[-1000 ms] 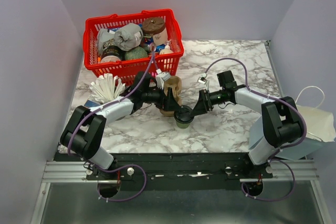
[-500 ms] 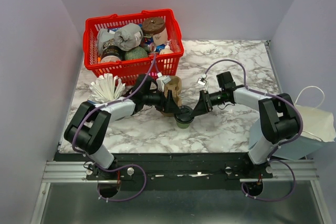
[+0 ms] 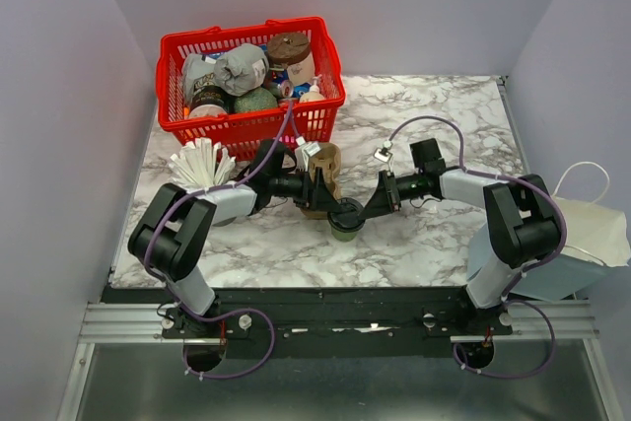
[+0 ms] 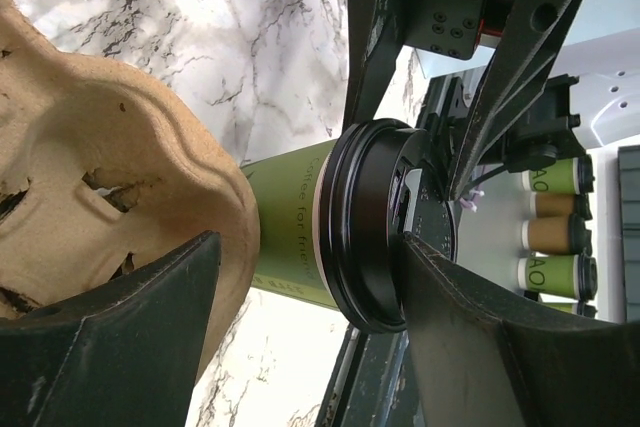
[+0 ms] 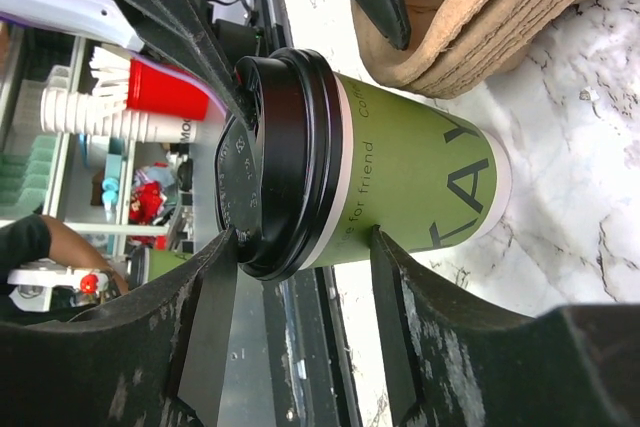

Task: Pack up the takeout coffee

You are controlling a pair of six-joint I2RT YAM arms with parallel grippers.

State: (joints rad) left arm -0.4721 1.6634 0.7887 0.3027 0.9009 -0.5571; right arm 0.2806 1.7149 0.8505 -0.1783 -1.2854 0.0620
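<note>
The takeout coffee [image 3: 345,225], a green paper cup [image 5: 410,172] with a black lid [image 5: 290,157], stands upright on the marble top against the brown cardboard carrier [image 3: 325,163]. My right gripper [image 5: 304,235] comes in from the right and is shut on the cup at its rim. One finger lies on the lid top, the other against the green wall just under the lid. My left gripper [image 4: 312,242] is open wide from the left. One finger sits by the carrier [image 4: 120,167], the other by the lid [image 4: 370,227], with the cup [image 4: 290,237] between them.
A red basket [image 3: 246,130] full of packets and jars stands behind the carrier. A cup of white stirrers [image 3: 200,165] is at the left, beside my left arm. A white bag [image 3: 596,229] hangs off the table's right edge.
My left arm has dropped slightly beside the cup. The right arm has stayed at about the same height. The cup has barely moved.
</note>
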